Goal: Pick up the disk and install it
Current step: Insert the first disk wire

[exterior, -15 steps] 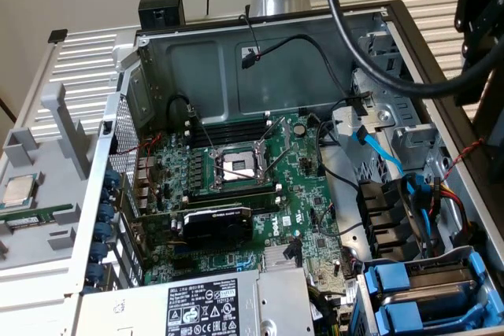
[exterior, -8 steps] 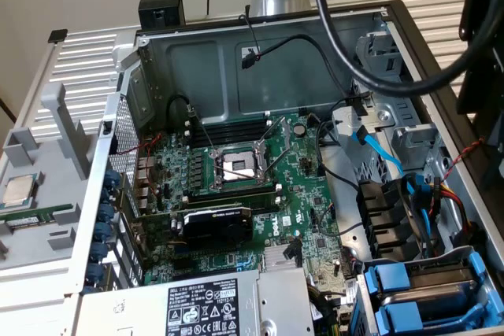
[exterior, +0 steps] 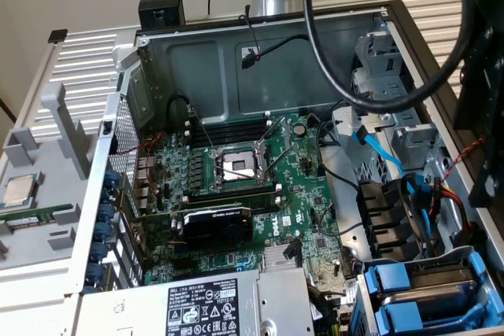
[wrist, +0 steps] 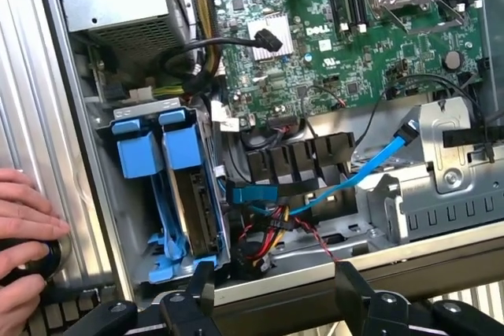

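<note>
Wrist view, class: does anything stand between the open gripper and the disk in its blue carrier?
Nothing visible does. The open black gripper hangs over the case's edge, and the silver-grey disk in its bright blue carrier sits uncovered in the grey metal drive cage. The red, yellow and black wires lie beside it, not across.

Green motherboard (exterior: pixel 309 208), grey power supply (exterior: pixel 264 304), blue cable (wrist: pixel 370 165)

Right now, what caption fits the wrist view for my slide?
Open gripper near the drive bay, two blue carriers inside.
</note>
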{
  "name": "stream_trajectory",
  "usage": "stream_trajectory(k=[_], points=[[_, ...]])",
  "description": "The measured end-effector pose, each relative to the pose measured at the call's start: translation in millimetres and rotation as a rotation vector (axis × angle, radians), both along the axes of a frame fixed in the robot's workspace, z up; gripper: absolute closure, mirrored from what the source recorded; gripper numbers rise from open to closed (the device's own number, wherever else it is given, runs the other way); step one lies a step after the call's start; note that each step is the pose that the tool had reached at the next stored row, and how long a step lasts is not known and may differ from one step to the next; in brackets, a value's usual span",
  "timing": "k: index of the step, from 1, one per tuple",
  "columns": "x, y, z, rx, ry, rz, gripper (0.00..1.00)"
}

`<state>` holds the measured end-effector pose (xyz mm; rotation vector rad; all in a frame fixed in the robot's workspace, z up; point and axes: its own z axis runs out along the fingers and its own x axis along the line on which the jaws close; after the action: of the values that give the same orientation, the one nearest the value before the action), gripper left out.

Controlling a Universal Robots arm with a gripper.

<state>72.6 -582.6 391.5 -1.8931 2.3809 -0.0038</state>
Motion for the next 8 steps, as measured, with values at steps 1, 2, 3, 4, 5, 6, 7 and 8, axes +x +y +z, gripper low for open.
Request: stream_trajectory(k=[1, 2, 3, 4, 5, 6, 7, 8], points=[[-2.1, 0.1, -1.5, 0.0001, -0.0001, -0.003, 0.29], [-4.7, 0.1, -2.1, 0.0002, -0.0004, -0.004, 0.29], [-7.2, 0.1, -2.1, 0.0, -0.0015, -0.004, 0.29], [-9.5, 0.1, -2.2, 0.0001, -0.0043, -0.004, 0.29], [-11.7, 0.3, -2.2, 0.0001, -0.0073, -0.004, 0.29], [-13.1, 0.8, -2.3, 0.0001, -0.0105, -0.004, 0.29], [-13.8, 1.4, -2.5, 0.0002, -0.0151, -0.005, 0.29], [-14.1, 1.9, -2.8, 0.0001, -0.0209, -0.006, 0.29]])
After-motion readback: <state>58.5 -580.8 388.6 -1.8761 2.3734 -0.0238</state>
